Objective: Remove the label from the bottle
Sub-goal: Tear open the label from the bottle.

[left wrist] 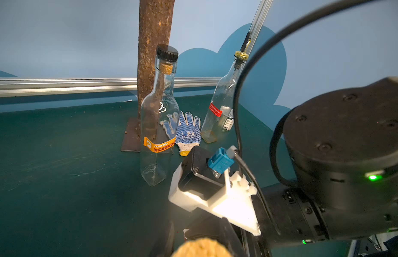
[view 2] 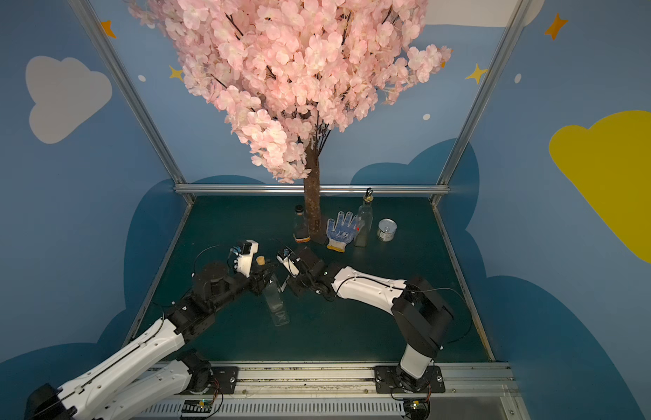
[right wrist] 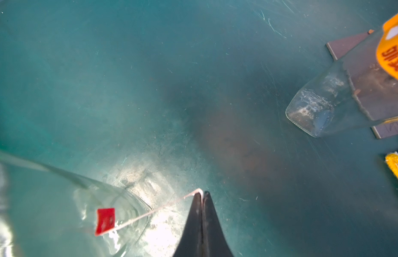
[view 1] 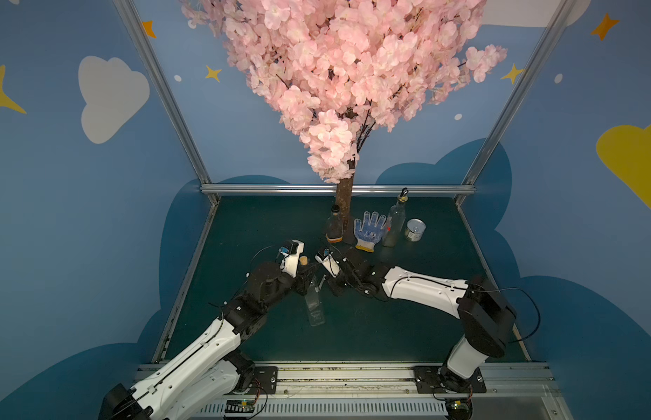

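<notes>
Black fingers of the right gripper (right wrist: 202, 194) are pressed together, pinching the pale free end of the red label (right wrist: 104, 220), which is partly lifted off the bottle (view 1: 314, 303). Left gripper (view 1: 307, 275) is clamped on the neck below the cork (view 1: 302, 260); both arms reach in from the lower frame edge, wrists meeting approx. mid-frame. Bottle: clear glass, upright w/ slight lean, ctr of green table (view 1: 389, 327) in both top views.

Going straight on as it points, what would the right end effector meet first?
Likely the bare table mat, ahead of the right end effector; the orange-labelled bottle stands aside. Depth is unclear.
</notes>
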You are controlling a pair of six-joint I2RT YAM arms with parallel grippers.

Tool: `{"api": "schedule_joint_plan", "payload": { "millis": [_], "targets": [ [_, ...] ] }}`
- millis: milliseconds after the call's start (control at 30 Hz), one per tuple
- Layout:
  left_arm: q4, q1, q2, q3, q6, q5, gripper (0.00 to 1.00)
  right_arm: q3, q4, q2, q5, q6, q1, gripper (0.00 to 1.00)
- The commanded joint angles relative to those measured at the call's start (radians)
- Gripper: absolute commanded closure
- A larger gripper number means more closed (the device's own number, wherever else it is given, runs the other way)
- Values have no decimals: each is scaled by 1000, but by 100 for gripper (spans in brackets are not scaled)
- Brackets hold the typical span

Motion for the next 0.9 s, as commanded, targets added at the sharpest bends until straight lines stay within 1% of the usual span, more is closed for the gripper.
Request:
{"api": "schedule_joint_plan", "payload": {
  "millis": [0,867],
  "targets": [
    [-18,-13,6,-11,-24,53,98,26,-2,16,31,-9,-12,100],
    [-9,-31,4,-17,-18,57,98,44,8,43,34,-11,-18,100]
  ]
}}
